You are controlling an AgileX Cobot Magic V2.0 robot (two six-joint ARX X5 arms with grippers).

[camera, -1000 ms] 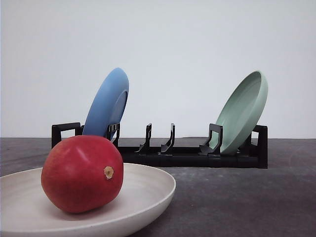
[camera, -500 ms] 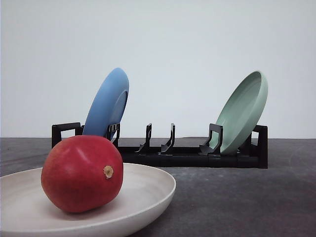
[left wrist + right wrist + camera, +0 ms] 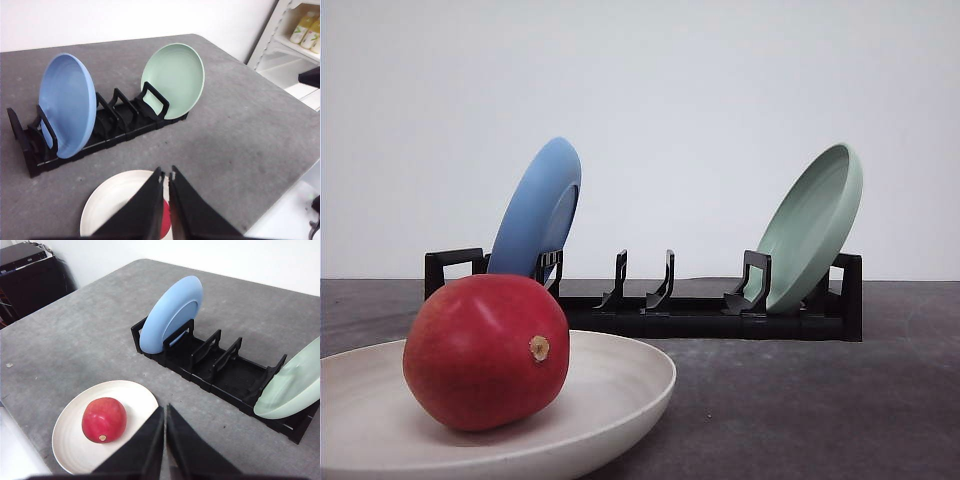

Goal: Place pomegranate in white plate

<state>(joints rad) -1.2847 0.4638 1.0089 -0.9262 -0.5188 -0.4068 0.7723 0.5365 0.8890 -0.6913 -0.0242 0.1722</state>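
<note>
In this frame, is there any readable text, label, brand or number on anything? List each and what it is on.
No readable text.
Bottles on the shelf beside the table: labels too small and blurred to read.
Pomegranate, white plate, blue plate, green plate, black rack: no markings visible.

No readable text, labels, brands, numbers or signs anywhere. Bottles (image 3: pixel 306 28) on shelf in left wrist view carry labels, too small and blurred to read. Plates, rack, fruit, bench surface all unmarked.
</note>
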